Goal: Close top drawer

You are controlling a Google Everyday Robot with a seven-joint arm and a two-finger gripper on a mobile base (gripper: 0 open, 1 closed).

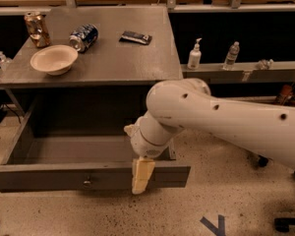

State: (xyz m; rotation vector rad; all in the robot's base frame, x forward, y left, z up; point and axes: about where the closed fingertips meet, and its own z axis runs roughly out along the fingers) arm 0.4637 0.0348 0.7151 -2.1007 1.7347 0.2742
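The top drawer [88, 177] of the grey cabinet is pulled far out. Its long front panel faces me, with a small round metal knob [87, 182] near its centre. The deep grey box behind the panel looks empty. My gripper [142, 176] hangs from the white arm [226, 119] and lies over the drawer's front panel, right of the knob. Its cream tip reaches down across the panel's outer face to the lower edge. No other drawer fronts show.
On the cabinet top [137, 63] are a cream bowl [54, 59], a toppled blue can [83, 37], an upright can [37, 29] and a dark packet [135, 37]. Bottles [194, 54] stand on a shelf to the right. Speckled floor lies in front, with a blue mark [214, 225].
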